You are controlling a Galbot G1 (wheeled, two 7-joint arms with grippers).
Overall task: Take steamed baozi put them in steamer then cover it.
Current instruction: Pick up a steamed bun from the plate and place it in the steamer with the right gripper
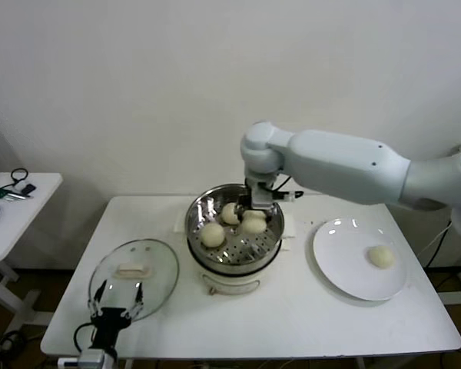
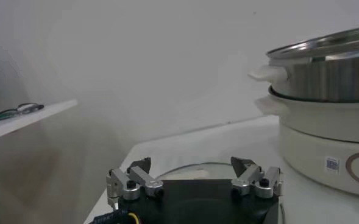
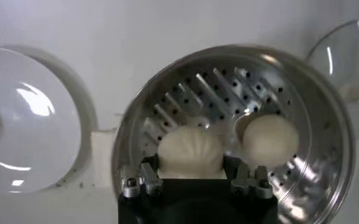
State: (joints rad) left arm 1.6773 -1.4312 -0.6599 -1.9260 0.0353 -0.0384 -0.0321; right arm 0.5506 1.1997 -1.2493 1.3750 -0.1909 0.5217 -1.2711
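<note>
The steel steamer (image 1: 197,217) sits on its cream-white pot base (image 1: 232,281) at the table's middle. Three baozi lie in it: one at the left (image 1: 212,234), one at the back (image 1: 230,213), and one (image 1: 253,224) under my right gripper (image 1: 255,209). In the right wrist view the right gripper (image 3: 191,173) is shut on that baozi (image 3: 188,149), low over the perforated bottom, with another baozi (image 3: 270,139) beside it. A fourth baozi (image 1: 381,257) lies on the white plate (image 1: 338,254). The glass cover (image 1: 134,269) lies flat at the table's left. My left gripper (image 1: 117,296) hangs open over the cover's near edge.
The plate stands right of the steamer, near the table's right edge. A small side table (image 1: 15,204) with cables stands at the far left. In the left wrist view the steamer (image 2: 331,73) rises close on one side of the left gripper (image 2: 191,167).
</note>
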